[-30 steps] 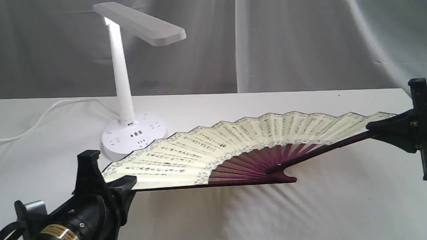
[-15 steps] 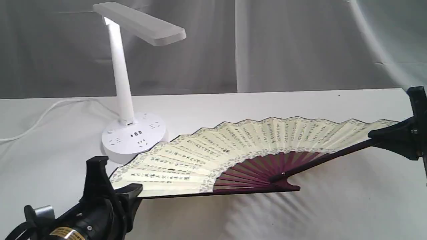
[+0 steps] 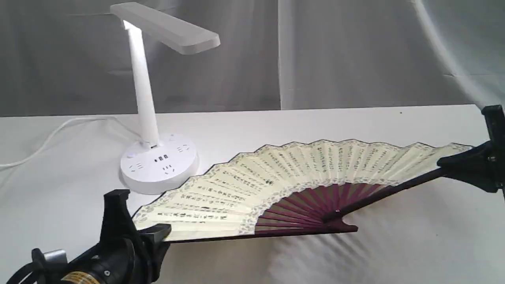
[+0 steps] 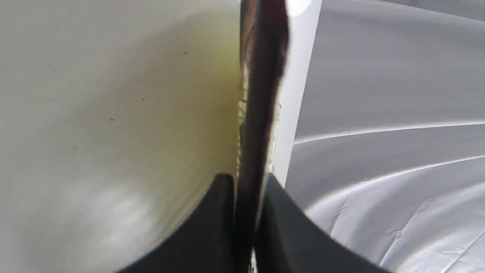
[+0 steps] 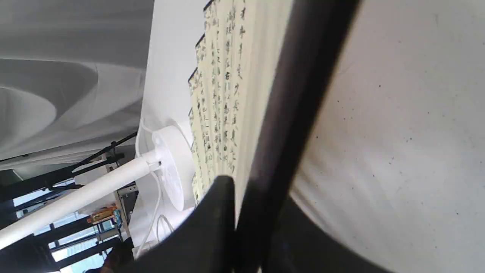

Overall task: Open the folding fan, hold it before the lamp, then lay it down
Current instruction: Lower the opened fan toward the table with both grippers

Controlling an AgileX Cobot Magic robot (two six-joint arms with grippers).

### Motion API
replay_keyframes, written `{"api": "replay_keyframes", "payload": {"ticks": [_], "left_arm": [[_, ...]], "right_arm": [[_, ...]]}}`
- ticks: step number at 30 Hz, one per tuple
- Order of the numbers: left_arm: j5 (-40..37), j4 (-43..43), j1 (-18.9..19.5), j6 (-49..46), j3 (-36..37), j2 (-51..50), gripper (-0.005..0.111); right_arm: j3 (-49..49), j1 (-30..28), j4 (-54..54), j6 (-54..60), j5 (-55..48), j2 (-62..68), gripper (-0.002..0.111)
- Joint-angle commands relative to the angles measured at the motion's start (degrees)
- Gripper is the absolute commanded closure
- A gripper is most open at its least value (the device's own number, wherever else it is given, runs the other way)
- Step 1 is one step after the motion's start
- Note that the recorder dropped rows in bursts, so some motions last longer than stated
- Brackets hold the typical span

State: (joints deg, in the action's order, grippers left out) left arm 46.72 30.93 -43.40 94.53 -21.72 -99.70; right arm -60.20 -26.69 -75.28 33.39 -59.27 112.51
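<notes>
Large pleated cream paper folding fan with black calligraphy and dark maroon ribs [image 3: 284,173]: fully spread, carried between both arms, low over the white cloth-covered table [image 3: 414,252]. It is located in front of and to the right of the white plastic desk lamp with flat bar head and round socket base [image 3: 144,98]. The leaf's left edge is near the base; no contact is seen.

Black left gripper [image 3: 159,232]: clamped on the left guard stick [image 4: 259,113], near its outer end. Black right gripper [image 3: 447,161]: clamped on the right guard stick [image 5: 299,94], also near the outer end. In both wrist views a stick is seen pinched between the fingers.

Reason for the hold, as judged: the guards are gripped outboard and pulled apart so the pleats are held taut and the spread is not lost. The leaf is tilted, arc edge to the back, pivot to the front. The pivot is the lowest point and close to the cloth; contact cannot be confirmed. A shadow is cast on the cloth beneath.

Stage, as judged: opening is done. The fan is well below the lamp head and off to one side, so lay-down is probably in hand.

Count: fan 1, lamp 1, grippers 2, guard sticks gripped 2, white cord [image 3: 47,138] 1, led off left from the base. Sockets on the base: several, not reliably countable.
</notes>
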Motion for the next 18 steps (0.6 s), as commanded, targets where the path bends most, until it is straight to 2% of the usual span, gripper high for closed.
{"api": "replay_keyframes", "payload": {"ticks": [1,5,13,18], "left_arm": [[-0.97,3.18,0.51,0.98,-0.02,0.24,0.096],[-2.36,3.18,0.51,0.98,-0.02,0.24,0.089],[-2.36,2.97,0.51,0.98,0.08,0.24,0.078],[-4.07,3.89,0.51,-0.9,0.08,0.24,0.061]], "right_arm": [[-0.2,-0.75,3.31,3.43,4.87,0.06,0.108],[-0.2,-0.75,3.36,3.43,4.74,0.06,0.107],[-0.2,-0.75,5.64,3.43,6.1,0.06,0.091],[-0.2,-0.75,5.72,3.43,8.59,0.06,0.085]]}}
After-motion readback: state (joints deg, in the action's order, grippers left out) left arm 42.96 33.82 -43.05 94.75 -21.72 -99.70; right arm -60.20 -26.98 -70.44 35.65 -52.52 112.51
